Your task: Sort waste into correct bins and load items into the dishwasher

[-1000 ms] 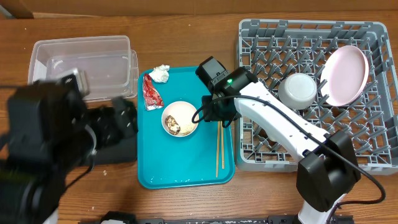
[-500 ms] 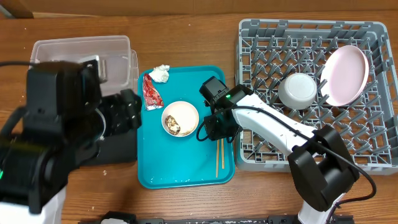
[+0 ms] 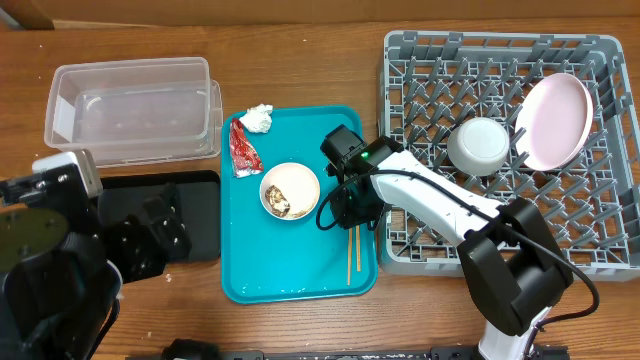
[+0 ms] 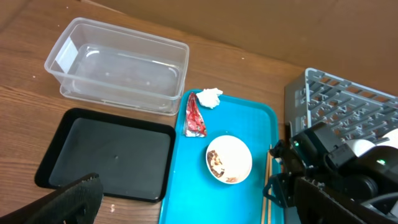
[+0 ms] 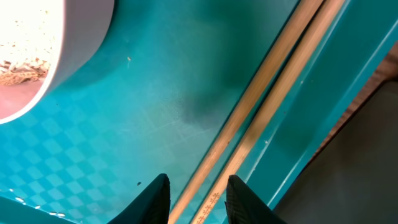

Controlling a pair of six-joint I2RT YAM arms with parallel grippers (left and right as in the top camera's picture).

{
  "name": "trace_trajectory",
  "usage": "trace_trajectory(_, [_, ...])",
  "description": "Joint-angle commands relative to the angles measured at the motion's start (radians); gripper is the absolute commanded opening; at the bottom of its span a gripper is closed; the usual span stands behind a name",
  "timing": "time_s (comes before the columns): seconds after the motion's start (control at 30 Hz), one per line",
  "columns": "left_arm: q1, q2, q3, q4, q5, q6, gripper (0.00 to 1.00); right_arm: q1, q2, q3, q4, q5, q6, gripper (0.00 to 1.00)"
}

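Left fingers (image 4: 74,196): wide apart, empty, over the black tray (image 4: 106,155).
Right fingers (image 5: 155,199): narrow, one each side of the chopsticks (image 5: 261,93) on the teal tray (image 5: 155,93).

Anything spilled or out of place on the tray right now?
Nothing spilled that I can see. The small bowl sits upright on the teal tray, scraps inside; the chopsticks lie side by side along its right edge.

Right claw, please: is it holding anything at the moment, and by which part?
The right claw straddles the chopsticks near their middle; whether it grips cannot be told.
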Motion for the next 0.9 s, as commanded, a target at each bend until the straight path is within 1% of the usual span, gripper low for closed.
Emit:
trace_trajectory(0.0, [-0.004, 0.013, 0.003, 0.007, -0.021, -0.014, 1.00, 0.018, 0.009, 0.003, 0.011, 0.020, -0.027, 0.32])
trace_trajectory(0.07, [-0.004, 0.017, 0.003, 0.009, -0.021, -0.014, 1.00, 0.032, 0.016, -0.001, 0.017, 0.020, -0.026, 0.32])
trace_trajectory(0.27, [-0.004, 0.025, 0.003, 0.008, -0.021, -0.014, 1.00, 0.048, 0.052, -0.001, 0.012, 0.037, 0.050, 0.33])
trace_trajectory(0.37, [-0.004, 0.027, 0.003, 0.008, -0.020, -0.014, 1.00, 0.048, 0.084, -0.001, 0.026, 0.039, 0.050, 0.33])
trace_trajectory(0.43, [-0.004, 0.027, 0.003, 0.008, -0.020, -0.014, 1.00, 0.048, 0.101, -0.001, 0.036, 0.056, 0.060, 0.30])
trace_trajectory(0.47, [-0.004, 0.027, 0.003, 0.008, -0.020, -0.014, 1.00, 0.048, 0.108, -0.001, 0.039, 0.080, 0.084, 0.30])
trace_trajectory(0.7, [-0.004, 0.027, 0.003, 0.008, -0.020, -0.014, 1.00, 0.048, 0.097, 0.009, 0.032, 0.108, 0.108, 0.31])
trace_trajectory(0.8, [-0.004, 0.027, 0.003, 0.009, -0.020, -0.014, 1.00, 0.043, 0.096, 0.009, 0.015, 0.126, 0.163, 0.31])
trace_trajectory(0.87, [-0.004, 0.027, 0.003, 0.009, -0.020, -0.014, 1.00, 0.043, 0.093, 0.009, 0.010, 0.126, 0.156, 0.30])
